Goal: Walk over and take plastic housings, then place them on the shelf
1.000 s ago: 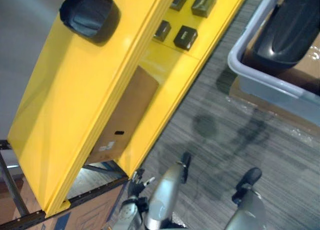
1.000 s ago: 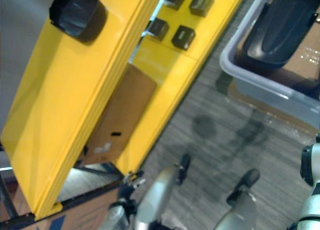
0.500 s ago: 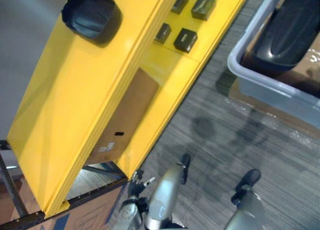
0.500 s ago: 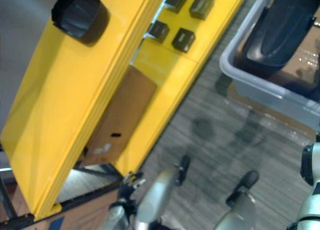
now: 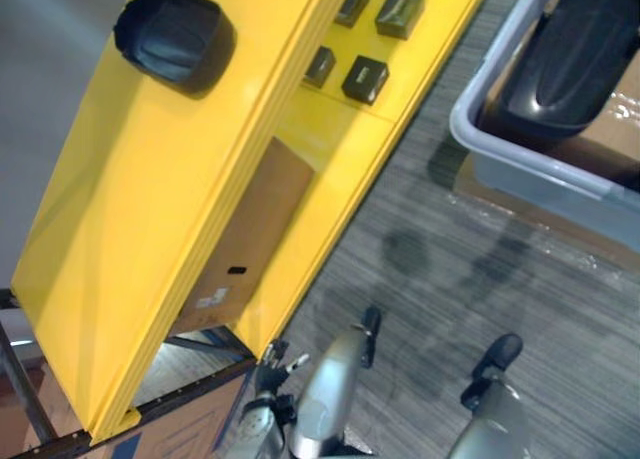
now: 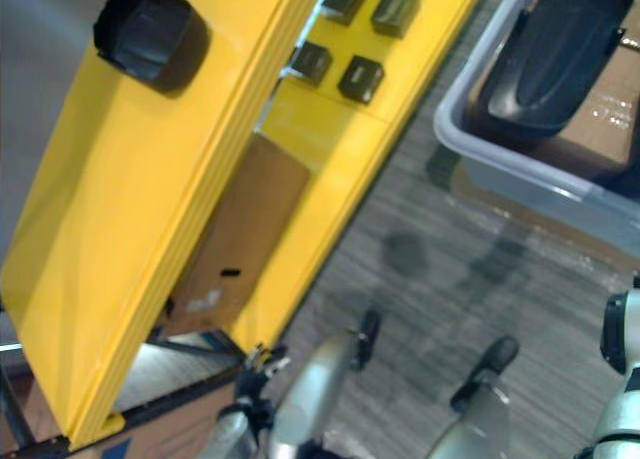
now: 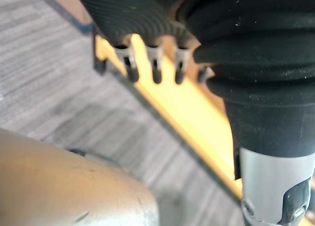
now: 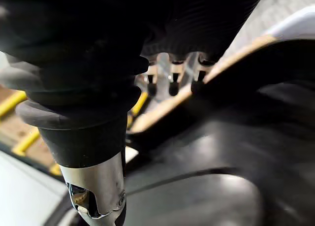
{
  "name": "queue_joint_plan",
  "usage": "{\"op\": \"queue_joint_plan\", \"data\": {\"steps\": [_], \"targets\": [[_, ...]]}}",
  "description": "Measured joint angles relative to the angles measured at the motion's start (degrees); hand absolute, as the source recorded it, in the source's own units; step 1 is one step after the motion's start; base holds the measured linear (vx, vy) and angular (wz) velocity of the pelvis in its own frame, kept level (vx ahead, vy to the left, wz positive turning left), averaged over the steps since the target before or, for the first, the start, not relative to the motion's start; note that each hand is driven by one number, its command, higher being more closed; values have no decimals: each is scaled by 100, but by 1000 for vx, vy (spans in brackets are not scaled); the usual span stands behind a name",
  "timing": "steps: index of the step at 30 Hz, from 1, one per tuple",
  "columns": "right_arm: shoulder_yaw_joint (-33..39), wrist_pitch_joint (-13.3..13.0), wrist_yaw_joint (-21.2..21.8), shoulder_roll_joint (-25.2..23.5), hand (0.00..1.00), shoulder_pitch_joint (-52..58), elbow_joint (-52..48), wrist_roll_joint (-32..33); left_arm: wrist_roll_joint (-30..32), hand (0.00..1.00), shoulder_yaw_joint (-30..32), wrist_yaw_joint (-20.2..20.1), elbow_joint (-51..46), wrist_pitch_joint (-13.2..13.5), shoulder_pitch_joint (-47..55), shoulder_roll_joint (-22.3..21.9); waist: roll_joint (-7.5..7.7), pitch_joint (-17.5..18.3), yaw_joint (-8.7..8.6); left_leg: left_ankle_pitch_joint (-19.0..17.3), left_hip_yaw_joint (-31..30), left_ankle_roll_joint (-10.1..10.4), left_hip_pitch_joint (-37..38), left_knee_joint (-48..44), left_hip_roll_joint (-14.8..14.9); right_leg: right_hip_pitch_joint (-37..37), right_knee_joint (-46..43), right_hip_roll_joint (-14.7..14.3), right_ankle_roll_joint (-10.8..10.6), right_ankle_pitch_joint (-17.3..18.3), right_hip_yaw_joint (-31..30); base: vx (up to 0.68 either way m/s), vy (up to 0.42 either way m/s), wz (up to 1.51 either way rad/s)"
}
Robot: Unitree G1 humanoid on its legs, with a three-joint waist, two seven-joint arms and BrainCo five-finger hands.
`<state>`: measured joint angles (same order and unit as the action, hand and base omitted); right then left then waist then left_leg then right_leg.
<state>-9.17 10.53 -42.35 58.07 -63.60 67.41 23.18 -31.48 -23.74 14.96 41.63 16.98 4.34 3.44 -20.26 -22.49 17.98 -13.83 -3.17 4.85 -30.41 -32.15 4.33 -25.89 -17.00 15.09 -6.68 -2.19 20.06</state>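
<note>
Bare carpet (image 5: pixel 450 279) — open from yellow shelf (image 5: pixel 130 209) to grey bin (image 5: pixel 530 174) rim.

Industrial storeroom or workshop, yellow metal shelf (image 5: pixel 150 209) from 7 to 12 o'clock carrying a black plastic housing (image 5: pixel 175 41) and small black parts (image 5: pixel 364 79), cardboard box (image 5: pixel 250 229) beneath, grey bin (image 5: pixel 540 189) with large dark housing (image 5: pixel 570 59) at 2 o'clock, grey carpet floor (image 5: pixel 560 309).

Two black housings (image 5: pixel 175 39) (image 5: pixel 570 64), four small black blocks (image 5: pixel 365 79), one grey bin (image 5: pixel 540 179)
</note>
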Motion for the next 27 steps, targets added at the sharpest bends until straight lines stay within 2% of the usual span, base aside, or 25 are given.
{"op": "queue_joint_plan", "data": {"steps": [9,13,14,21,27], "targets": [[19,384,-172,71,0,104,82,138,-21,0,-8,1,3,8,-3,1,-15,12,11,-7,3,-12,-100,-6,-11,-82,14,8,-8,-6,3,5,44,0],[19,469,-233,94,0,166,73,211,-21,0,-31,2,23,6,-17,1,-33,25,20,-10,6,-15,-113,-6,-13,-104,17,11,-8,-5,2,-11,46,0],[19,487,-204,121,100,166,71,222,-22,0,-44,2,31,6,-27,1,-37,29,30,-11,7,-16,-113,-6,-13,-111,26,11,-8,-5,3,-24,36,0],[18,738,133,465,100,265,51,329,-29,0,-169,2,61,-1,-104,58,-41,32,47,-27,18,-14,-113,-8,-20,-119,45,22,-6,-2,3,-14,48,0],[130,913,697,731,100,376,66,297,-158,0,-253,2,227,-1,-198,52,-83,65,30,-26,60,-14,-116,-4,-4,-185,-36,21,1,6,-36,-7,24,-3]]}}
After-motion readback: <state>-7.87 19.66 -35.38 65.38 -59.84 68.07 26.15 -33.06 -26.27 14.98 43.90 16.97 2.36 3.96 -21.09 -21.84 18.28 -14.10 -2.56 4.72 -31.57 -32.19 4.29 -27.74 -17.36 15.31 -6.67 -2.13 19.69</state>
